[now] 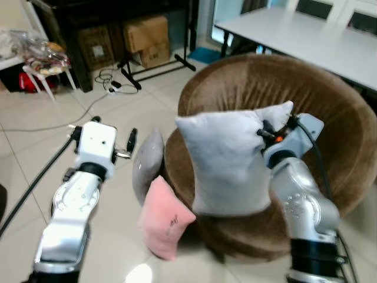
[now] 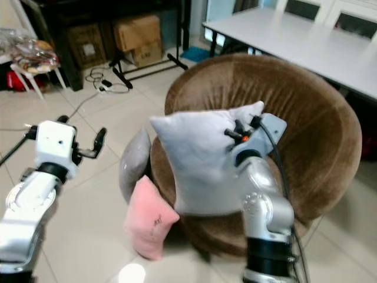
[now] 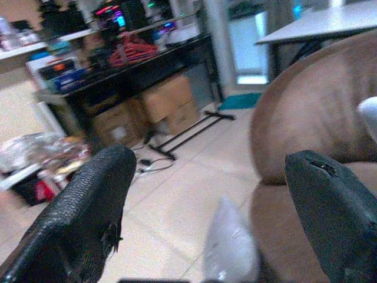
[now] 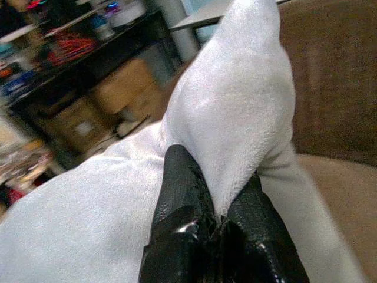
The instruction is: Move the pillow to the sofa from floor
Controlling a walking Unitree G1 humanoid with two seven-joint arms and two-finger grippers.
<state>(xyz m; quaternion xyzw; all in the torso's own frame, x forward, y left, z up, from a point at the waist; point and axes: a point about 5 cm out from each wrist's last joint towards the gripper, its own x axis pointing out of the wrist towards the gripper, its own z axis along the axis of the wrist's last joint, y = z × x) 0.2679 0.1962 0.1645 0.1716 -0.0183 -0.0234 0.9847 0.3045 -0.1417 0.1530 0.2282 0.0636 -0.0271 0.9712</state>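
A light grey pillow (image 1: pixel 227 159) hangs upright over the seat of the round brown sofa chair (image 1: pixel 330 112). My right gripper (image 1: pixel 263 131) is shut on its upper right corner; in the right wrist view the black fingers (image 4: pixel 182 200) pinch the white fabric (image 4: pixel 247 106). My left gripper (image 1: pixel 131 141) is held out over the floor to the left of the chair, open and holding nothing, its fingers (image 3: pixel 88 212) wide apart. A darker grey pillow (image 1: pixel 147 165) and a pink pillow (image 1: pixel 164 218) lean against the chair's left front.
A white table (image 1: pixel 306 35) stands behind the chair. Cardboard boxes (image 1: pixel 147 38) sit under a dark shelf at the back, with cables (image 1: pixel 109 79) and a black stand base (image 1: pixel 156 68) on the tiled floor. A cluttered white stand (image 1: pixel 41 59) is at far left.
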